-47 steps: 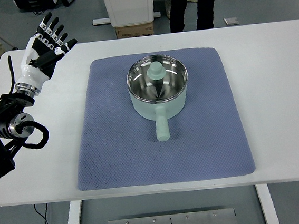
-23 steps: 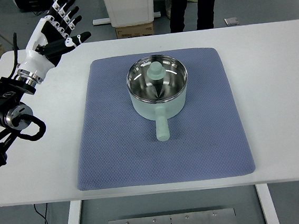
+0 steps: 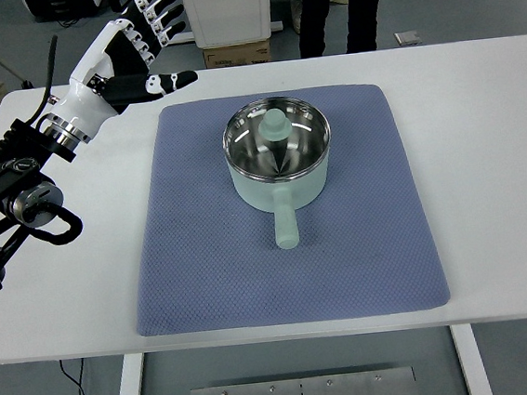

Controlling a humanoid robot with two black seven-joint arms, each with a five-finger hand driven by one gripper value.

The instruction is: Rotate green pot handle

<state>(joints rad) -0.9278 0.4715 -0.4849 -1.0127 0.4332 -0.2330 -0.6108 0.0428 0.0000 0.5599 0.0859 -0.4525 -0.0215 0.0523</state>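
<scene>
A pale green pot (image 3: 278, 159) with a shiny steel inside stands on the blue mat (image 3: 204, 259), slightly behind the mat's middle. Its straight green handle (image 3: 286, 224) points toward the table's near edge. My left hand (image 3: 137, 46) hovers above the table's far left corner, well to the left of and behind the pot, its fingers spread and holding nothing. The right arm is out of sight.
The white table (image 3: 482, 139) extends around the mat on all sides. Behind the far edge stand a white cabinet (image 3: 227, 10) with a cardboard box under it and a person's dark-trousered legs (image 3: 338, 3).
My left hand has risen and swung to the right, from over the table's left edge toward the mat's far left corner. The pot has not moved.
</scene>
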